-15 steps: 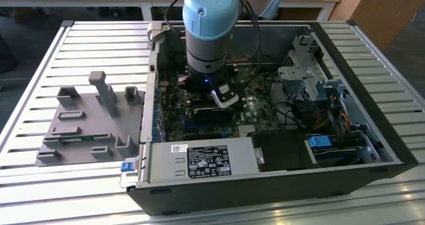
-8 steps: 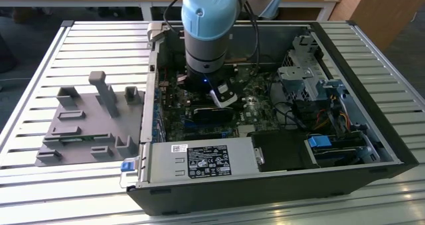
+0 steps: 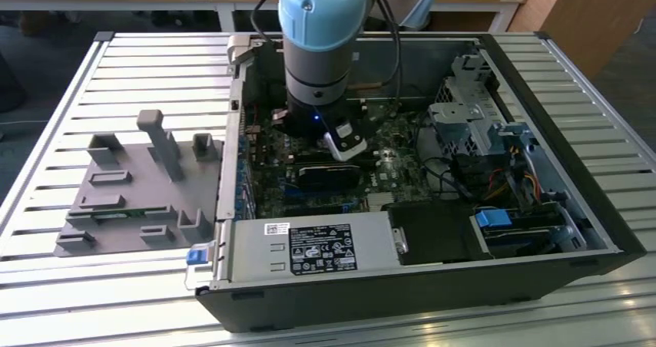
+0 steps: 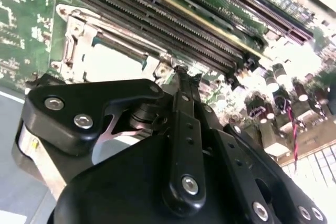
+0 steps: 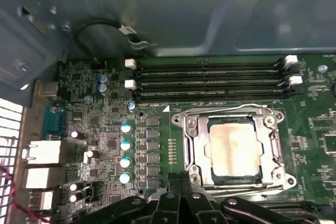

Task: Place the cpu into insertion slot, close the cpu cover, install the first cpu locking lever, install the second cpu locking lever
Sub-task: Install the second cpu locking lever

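Observation:
In the first wrist view the cpu (image 5: 234, 150), a dull grey-brown square, lies seated in the insertion slot. The silvery cpu cover (image 5: 197, 148) lies flat around it, and the chip shows through the cover's window. A thin wire lever (image 5: 231, 110) runs along the socket's side nearest the memory slots. My gripper (image 5: 180, 177) is shut, with its black fingertips together at the socket's corner and nothing visibly held. The second wrist view has the gripper (image 4: 184, 72) just beside the cpu (image 4: 113, 62) and the cover (image 4: 79, 38). In the exterior view my arm (image 3: 318, 55) reaches down into the open case.
Long black memory slots (image 5: 210, 80) lie beside the socket, with capacitors (image 5: 126, 153) and rear ports (image 5: 44, 153) further off. The case wall (image 5: 210, 9) rises behind. The exterior view has a power supply box (image 3: 318, 247), a drive cage (image 3: 466, 120) and a grey fixture (image 3: 134, 186).

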